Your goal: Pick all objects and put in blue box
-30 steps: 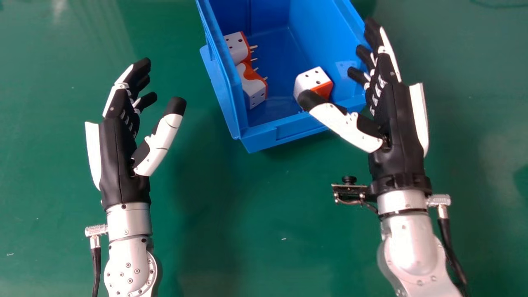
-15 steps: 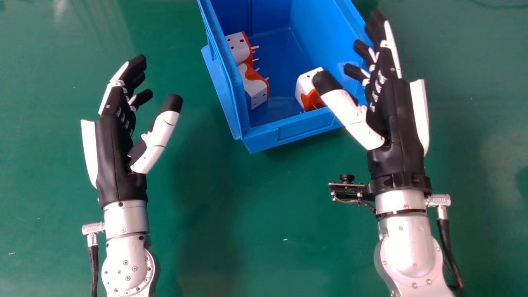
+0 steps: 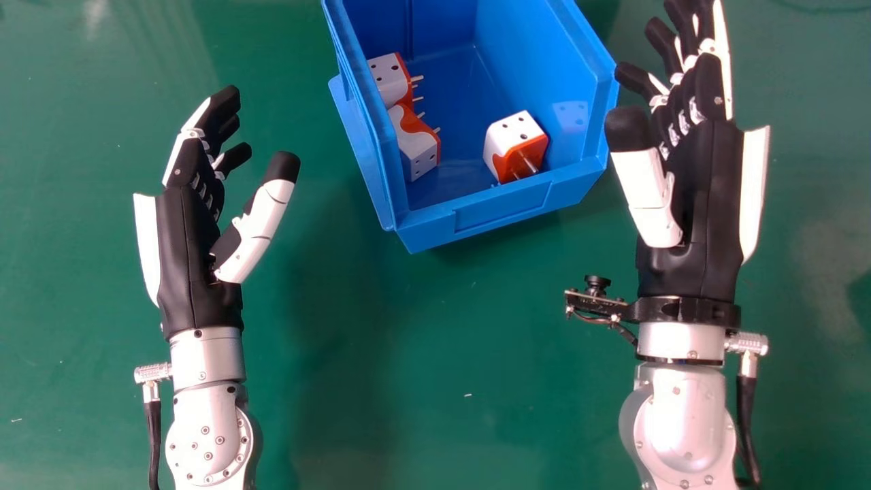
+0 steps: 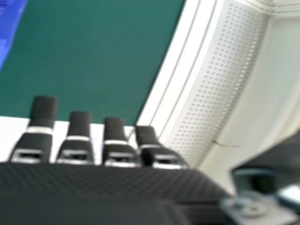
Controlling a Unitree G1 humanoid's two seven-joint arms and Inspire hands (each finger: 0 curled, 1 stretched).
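Green work surface (image 3: 435, 354) is overlaid by both arms, and a perforated white panel (image 4: 218, 75) is seen beyond it in the right hand view. Three white-and-orange plug adapters are contained in the blue box (image 3: 500, 212): a rear adapter (image 3: 389, 80) and a front adapter (image 3: 416, 146) are seated along its left wall, and a third adapter (image 3: 515, 139) is set near the front right corner. The right hand (image 3: 711, 184) is positioned just beside the box's right wall, fingers extended, thumb spread, nothing held. The left hand (image 3: 187, 238) is held well apart at left, relaxed and unloaded. Placement is judged complete or nearly so; both hands should next be withdrawn, with contact against the box wall avoided.
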